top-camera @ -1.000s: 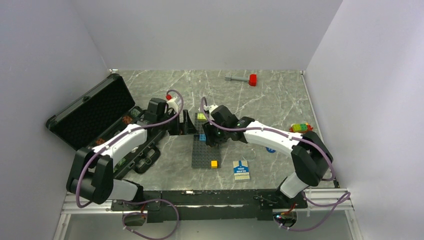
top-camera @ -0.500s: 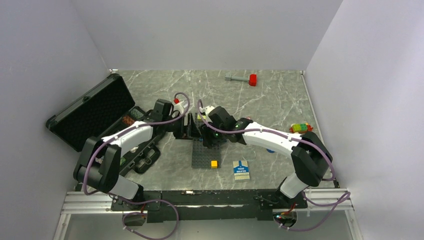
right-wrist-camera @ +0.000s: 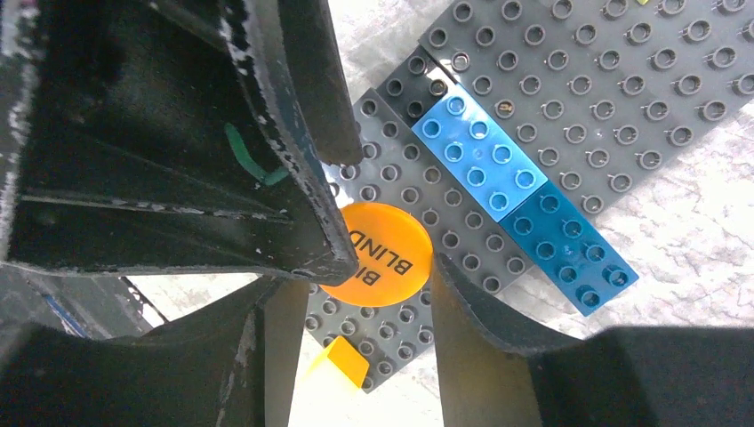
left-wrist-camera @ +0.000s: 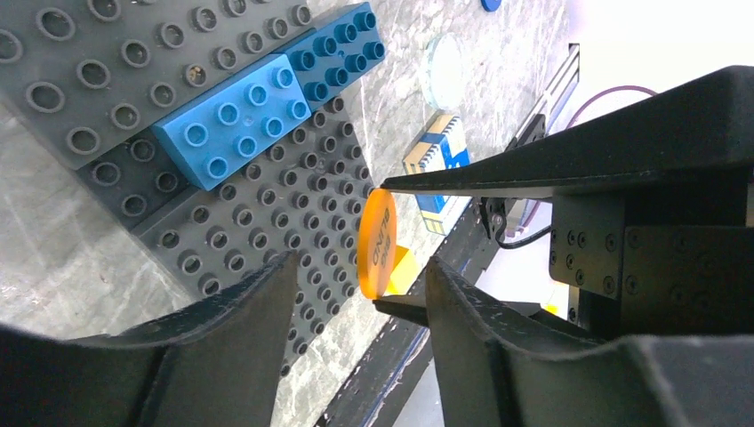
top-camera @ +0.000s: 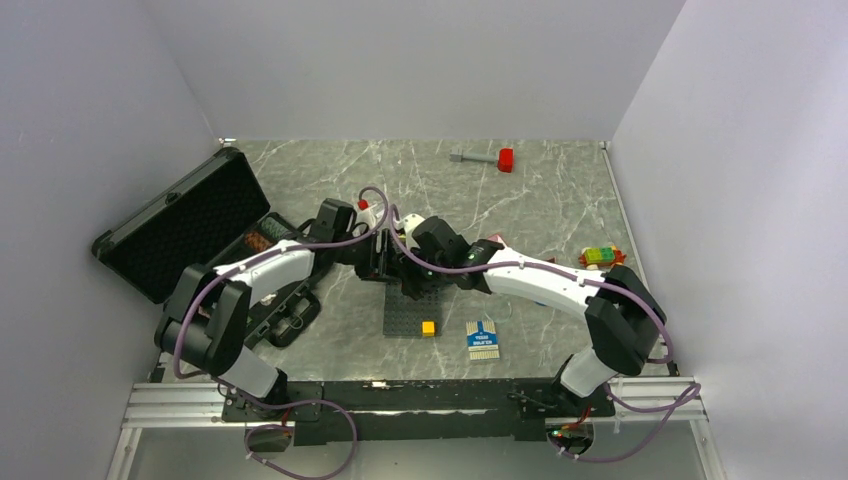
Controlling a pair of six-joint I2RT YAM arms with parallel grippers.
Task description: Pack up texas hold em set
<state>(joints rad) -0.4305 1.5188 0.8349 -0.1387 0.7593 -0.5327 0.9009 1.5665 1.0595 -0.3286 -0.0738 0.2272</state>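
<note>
**Top view.** The black handled case (top-camera: 180, 220) lies open at the left of the marble-patterned table (top-camera: 540, 200), its foam-lined lid tilted back. The left gripper (top-camera: 380, 260) and right gripper (top-camera: 408, 280) meet tip to tip over the middle of the dark grey studded baseplate (top-camera: 405, 318). A small yellow brick (top-camera: 428, 328) sits on the baseplate's near end. The blue-and-white card pack (top-camera: 483, 340) lies flat just right of the baseplate. The red-headed hammer (top-camera: 485, 157) lies near the far edge, well apart from both arms. The grip state cannot be told from this view.

**Left wrist view.** The orange round button (left-wrist-camera: 377, 242) stands on edge above the baseplate. It is pinched at its top and bottom rim by the right gripper's two thin fingers. The left gripper's own fingers (left-wrist-camera: 240, 307) stand apart on either side of the button's flat faces, with a gap showing on each side.

**Right wrist view.** The button faces the camera, lettered "BIG BLIND", and sits between the right gripper's fingers, which are clamped on it. One left finger crosses in front of its left part. Two blue bricks (right-wrist-camera: 480, 160) sit end to end on the baseplate behind.
</note>
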